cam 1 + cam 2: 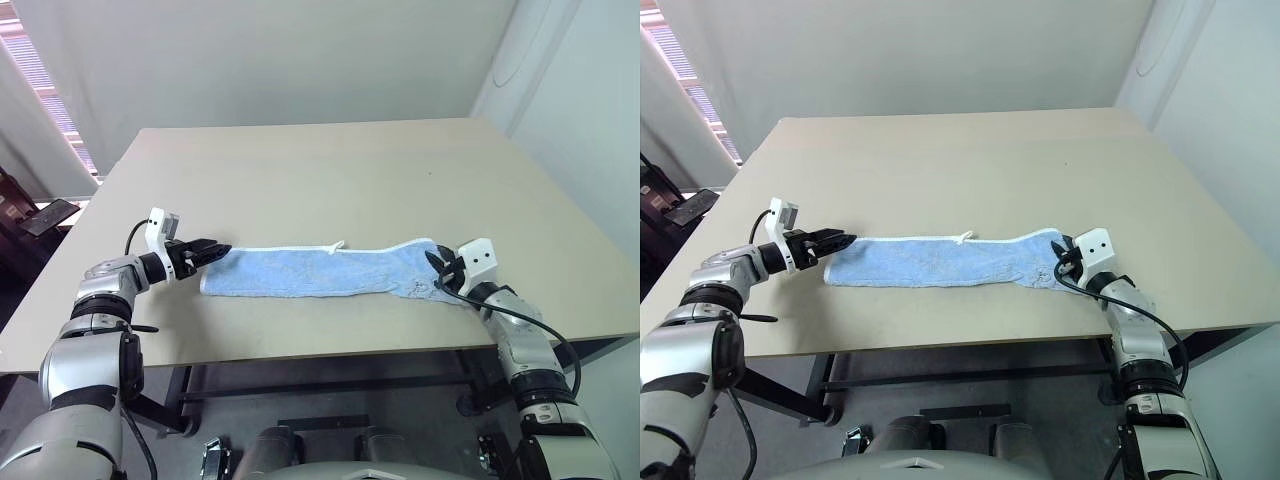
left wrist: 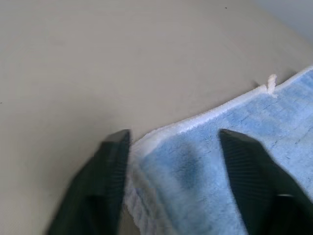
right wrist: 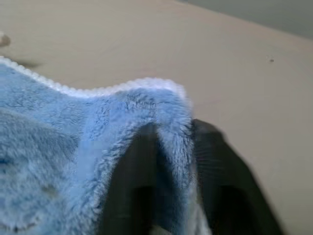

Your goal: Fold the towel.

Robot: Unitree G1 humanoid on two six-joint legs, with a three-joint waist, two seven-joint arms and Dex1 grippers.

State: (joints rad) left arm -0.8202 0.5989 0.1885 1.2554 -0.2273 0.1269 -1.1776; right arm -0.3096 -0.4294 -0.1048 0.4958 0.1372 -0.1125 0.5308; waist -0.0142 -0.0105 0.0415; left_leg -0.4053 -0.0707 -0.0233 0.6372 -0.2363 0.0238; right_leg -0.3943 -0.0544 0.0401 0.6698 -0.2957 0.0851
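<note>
Where the head views are looking down, the towel (image 1: 320, 270) is lying as a long narrow band across the lower middle of the frame, on a flat, matte beige table (image 1: 330, 170). It is light-blue terry with a white stitched edge along its far side and a small white tag (image 1: 336, 246) sticking up near the middle of that edge. Its right end is bunching and rising a little. The left gripper (image 1: 212, 250), black fingers on a white and grey wrist, is sitting at the towel's left end, its tips meeting the cloth edge. The right gripper (image 1: 441, 272) is sitting at the right end, its dark fingers pressing into the bunched cloth.

In the left wrist view, two ribbed black fingers (image 2: 110, 166) are standing well apart, straddling the towel's corner (image 2: 161, 147); the layered corner is lying between them on the table, loose, with neither finger pinching it. The looped pile is looking soft, and the white edging is running up to the tag (image 2: 270, 83) at upper right.

In the right wrist view, the fingers (image 3: 139, 166) are standing close together, with a raised fold of fluffy blue cloth (image 3: 171, 127) sitting between them and draping over the tips; the white edge is curving across the frame's upper middle.
</note>
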